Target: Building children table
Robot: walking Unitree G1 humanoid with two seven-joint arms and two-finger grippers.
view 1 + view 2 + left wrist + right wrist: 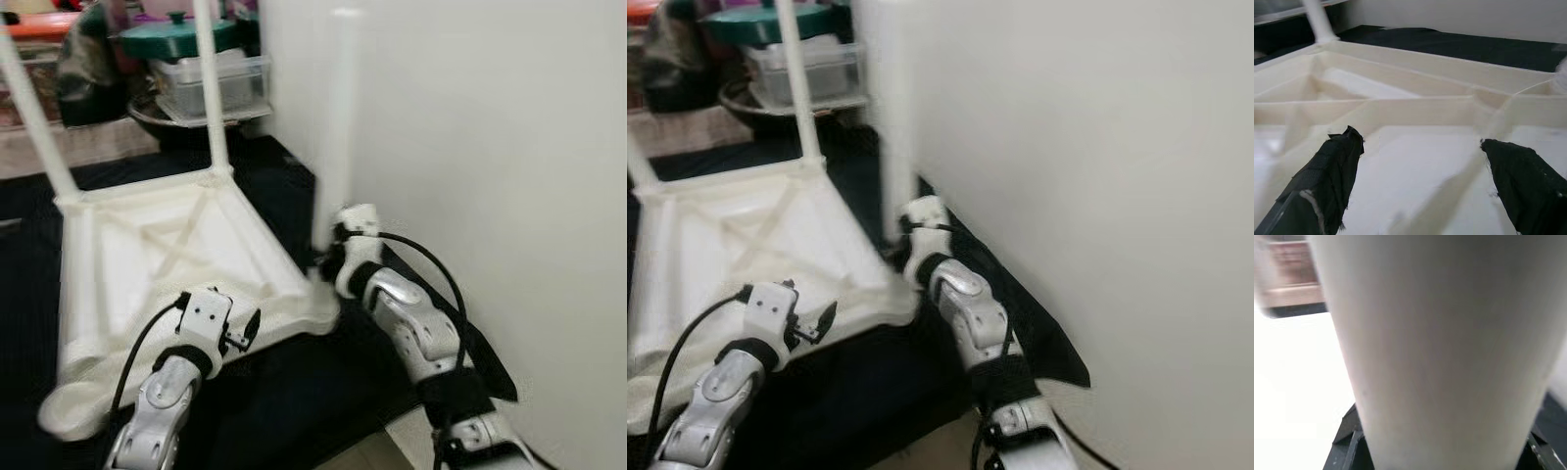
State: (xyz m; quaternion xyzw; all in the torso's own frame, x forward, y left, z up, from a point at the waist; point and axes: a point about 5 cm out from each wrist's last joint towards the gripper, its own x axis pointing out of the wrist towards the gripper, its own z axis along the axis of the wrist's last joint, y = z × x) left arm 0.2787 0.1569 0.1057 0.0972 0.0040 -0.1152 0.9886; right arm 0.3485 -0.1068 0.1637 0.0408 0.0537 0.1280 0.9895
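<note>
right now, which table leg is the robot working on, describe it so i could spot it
Find the white plastic tabletop lying upside down on the black mat, with white legs standing up from its corners. The leg being worked on rises at the corner nearest the white wall. Unlike the two far legs, the right gripper is at its base.

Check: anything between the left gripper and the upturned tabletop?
Nothing visible. The left gripper hangs open just above the tabletop underside, ribs in plain sight. The right gripper is at the near-corner leg.
</note>
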